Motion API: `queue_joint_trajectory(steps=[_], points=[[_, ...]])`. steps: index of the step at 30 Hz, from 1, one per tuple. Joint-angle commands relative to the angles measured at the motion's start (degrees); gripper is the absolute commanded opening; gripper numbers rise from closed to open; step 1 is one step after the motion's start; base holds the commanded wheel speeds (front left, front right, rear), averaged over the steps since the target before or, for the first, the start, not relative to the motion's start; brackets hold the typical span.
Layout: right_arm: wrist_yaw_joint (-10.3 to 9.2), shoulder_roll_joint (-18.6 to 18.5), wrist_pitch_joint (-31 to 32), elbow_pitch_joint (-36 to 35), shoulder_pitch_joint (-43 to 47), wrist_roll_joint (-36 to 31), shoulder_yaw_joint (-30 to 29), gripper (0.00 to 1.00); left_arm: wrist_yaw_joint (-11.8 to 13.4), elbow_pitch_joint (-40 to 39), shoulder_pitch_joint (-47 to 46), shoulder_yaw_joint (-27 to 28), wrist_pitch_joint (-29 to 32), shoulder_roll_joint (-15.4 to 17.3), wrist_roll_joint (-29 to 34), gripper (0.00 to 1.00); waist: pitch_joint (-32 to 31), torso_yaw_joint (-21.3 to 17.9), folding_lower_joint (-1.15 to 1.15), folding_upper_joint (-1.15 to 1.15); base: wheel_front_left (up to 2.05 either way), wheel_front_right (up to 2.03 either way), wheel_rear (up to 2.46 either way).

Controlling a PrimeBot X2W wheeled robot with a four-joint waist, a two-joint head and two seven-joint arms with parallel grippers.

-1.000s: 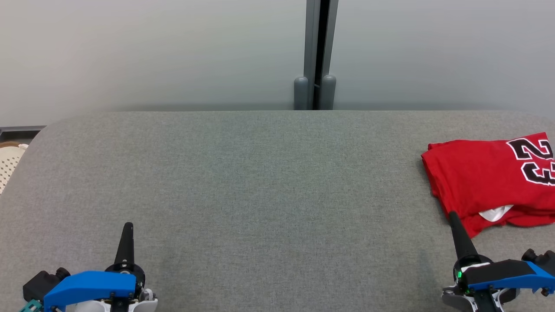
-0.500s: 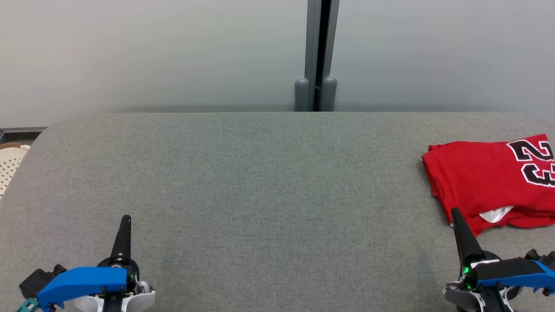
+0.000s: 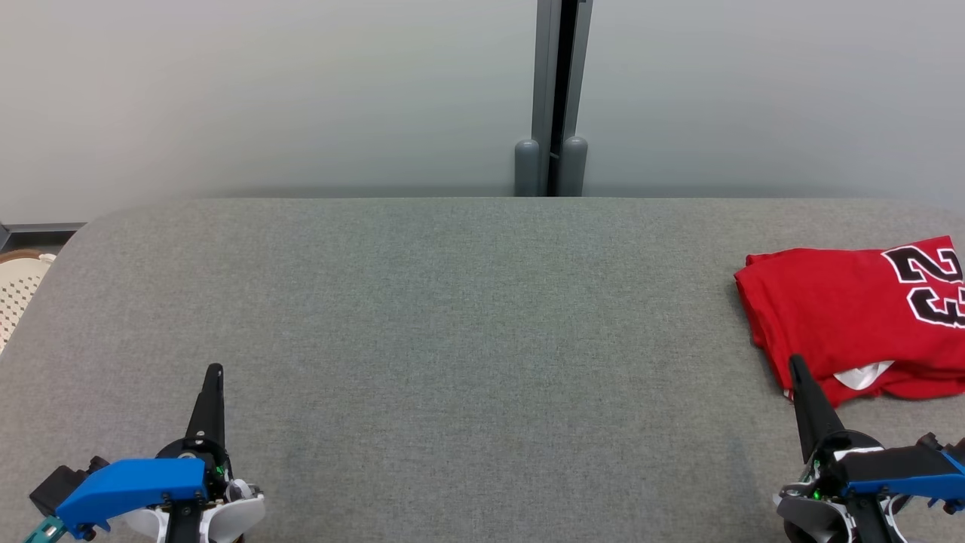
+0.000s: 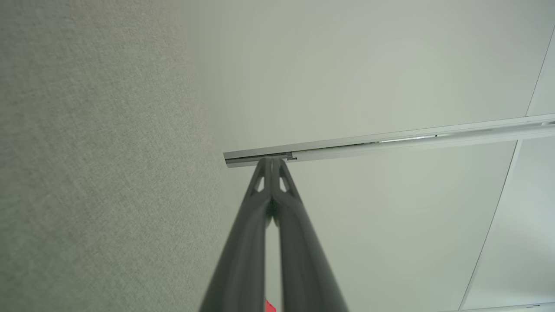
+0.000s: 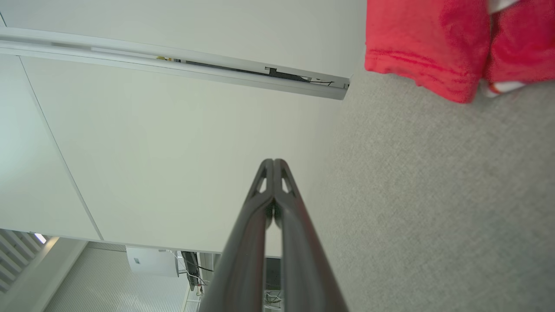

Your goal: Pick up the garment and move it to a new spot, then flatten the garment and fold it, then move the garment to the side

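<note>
Beside the garment (image 3: 829,309), right hand (image 3: 794,363) sits closed, empty (left hand (image 3: 215,370) too)

The red shirt (image 3: 829,317) lies folded in a soft, low pile on the right side of the grey table (image 3: 452,302) — its right part runs off the head view. Big black numbers (image 3: 923,283) with white edges sit on top, and a bit of white (image 3: 859,373) peeks out at the near edge.

An office or lab was suggested: a grey cloth-covered bench (image 3: 452,317) was set against partition panels (image 3: 264,98) joined by a metal post (image 3: 561,90), and a white box (image 5: 151,261) with cables (image 5: 190,271) was seen beyond.
</note>
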Motion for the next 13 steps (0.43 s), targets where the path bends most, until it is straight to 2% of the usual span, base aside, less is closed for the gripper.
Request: queue_joint_trajectory(steps=[1, 13], points=[[0.02, -0.25, 0.43, -0.60, -0.73, 1.27, -0.18, 0.00, -0.36, -0.40, -0.93, 0.39, 0.30, 0.03, -1.01, 0.00, -0.03, 0.02, 0.00, 0.00, 0.00, 0.00, 0.00], [0.02, -0.26, 1.62, -1.02, -0.85, 5.74, -0.67, 0.00, -0.84, -0.64, -1.48, 1.37, 1.43, -0.41, -4.62, 0.00, -0.27, 0.14, 0.00, 0.00, 0.00, 0.00, 0.00]])
